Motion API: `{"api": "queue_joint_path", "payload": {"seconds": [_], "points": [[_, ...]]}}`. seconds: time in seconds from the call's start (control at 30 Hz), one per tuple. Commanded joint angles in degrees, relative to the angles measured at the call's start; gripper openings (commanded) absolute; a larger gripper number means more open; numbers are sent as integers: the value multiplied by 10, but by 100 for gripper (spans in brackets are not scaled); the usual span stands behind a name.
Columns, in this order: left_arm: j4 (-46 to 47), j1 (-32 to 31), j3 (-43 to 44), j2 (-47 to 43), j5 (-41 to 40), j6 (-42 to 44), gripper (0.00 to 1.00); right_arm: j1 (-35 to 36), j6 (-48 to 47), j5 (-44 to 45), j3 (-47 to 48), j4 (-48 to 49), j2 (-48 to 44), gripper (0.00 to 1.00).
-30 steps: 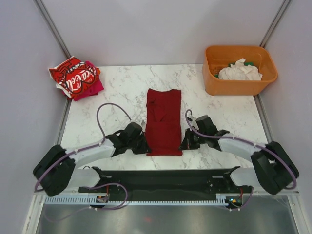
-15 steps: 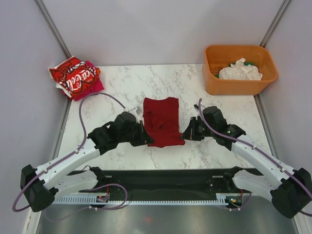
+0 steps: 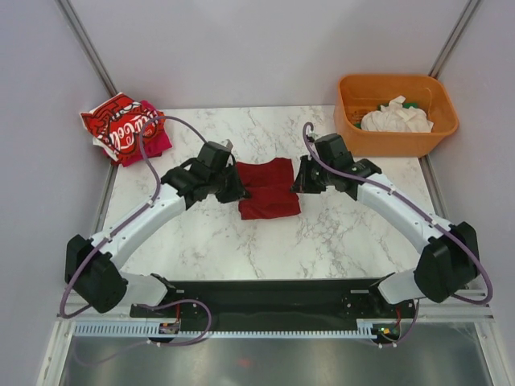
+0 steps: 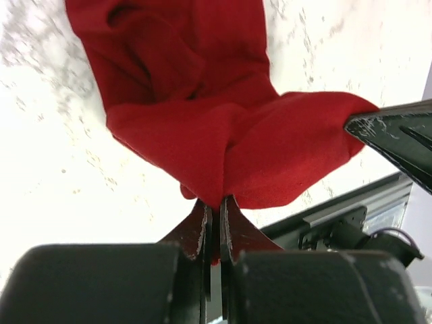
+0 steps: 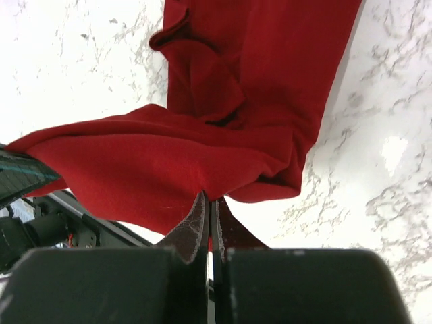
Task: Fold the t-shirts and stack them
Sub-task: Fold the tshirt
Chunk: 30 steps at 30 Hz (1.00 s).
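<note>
A plain dark red t-shirt (image 3: 268, 191) lies folded over on itself at the middle of the marble table. My left gripper (image 3: 236, 186) is shut on its left corner, cloth pinched between the jaws (image 4: 216, 202). My right gripper (image 3: 298, 182) is shut on the right corner of the same cloth (image 5: 212, 202). Both wrist views show the held hem doubled over the rest of the shirt (image 4: 189, 81) (image 5: 263, 74). A bright red t-shirt with white lettering (image 3: 121, 125) lies on a magenta one (image 3: 158, 141) at the far left corner. A white t-shirt (image 3: 396, 117) sits bunched in the tub.
The orange plastic tub (image 3: 394, 143) stands at the far right corner of the table (image 3: 338, 241), with something green beside the white cloth. Grey walls close in the far side. A black rail (image 3: 265, 296) runs along the near edge between the arm bases.
Both grippers have carried the near hem of the dark red t-shirt away from the bases, toward the far side. The shirt went from a long strip to half that length.
</note>
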Motion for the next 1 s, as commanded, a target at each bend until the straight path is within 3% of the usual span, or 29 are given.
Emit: {"api": "queue_joint_path", "payload": {"seconds": [0.0, 0.53, 0.6, 0.63, 0.67, 0.7, 0.73, 0.77, 0.83, 0.97], "points": [[-2, 42, 53, 27, 19, 55, 4, -16, -29, 12, 71, -3, 41, 0], [-2, 122, 196, 242, 45, 107, 7, -70, -57, -29, 256, -14, 272, 1], [-2, 143, 232, 280, 55, 111, 14, -81, -57, -29, 309, -26, 328, 16], [-4, 150, 249, 327, 68, 122, 29, -86, -57, -32, 331, -30, 348, 39], [-9, 164, 290, 351, 89, 128, 71, -90, -59, -34, 384, -39, 391, 85], [-15, 172, 318, 375, 117, 135, 95, -99, -59, -9, 416, -76, 411, 96], [-29, 176, 349, 404, 153, 148, 100, -104, -56, 1, 446, -90, 426, 98], [-51, 181, 421, 445, 148, 150, 100, -108, -55, 5, 482, -97, 438, 98], [-107, 181, 474, 462, 120, 161, 100, -113, -54, 32, 507, -107, 433, 98], [-109, 181, 494, 432, 97, 172, 100, -112, -70, 82, 492, -109, 359, 98]]}}
